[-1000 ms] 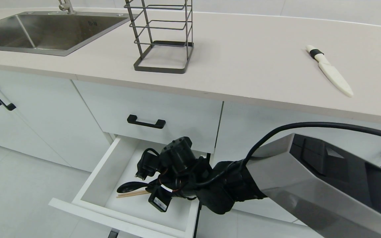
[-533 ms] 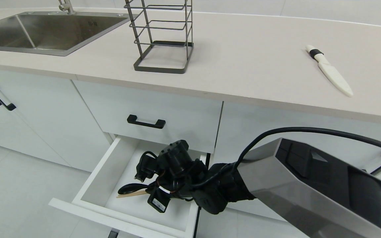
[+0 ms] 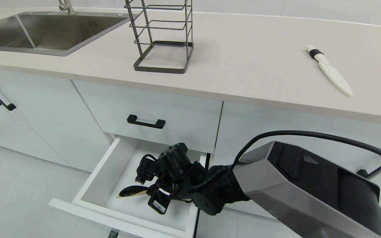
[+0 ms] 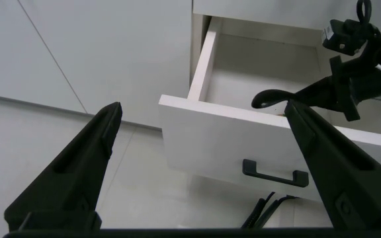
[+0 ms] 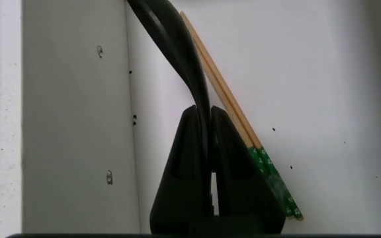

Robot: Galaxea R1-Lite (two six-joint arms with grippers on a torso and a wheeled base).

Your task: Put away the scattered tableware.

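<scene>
Your right arm slants down into the open drawer, and its claw is clamped tight on the handle of the black spoon. The spoon lies nearly level with its bowl pointing left, close beside the chopsticks on the drawer floor. Your left claw hangs wide apart and empty before the drawer front. A knife lies on the pale counter, well apart from the rack and sink.
</scene>
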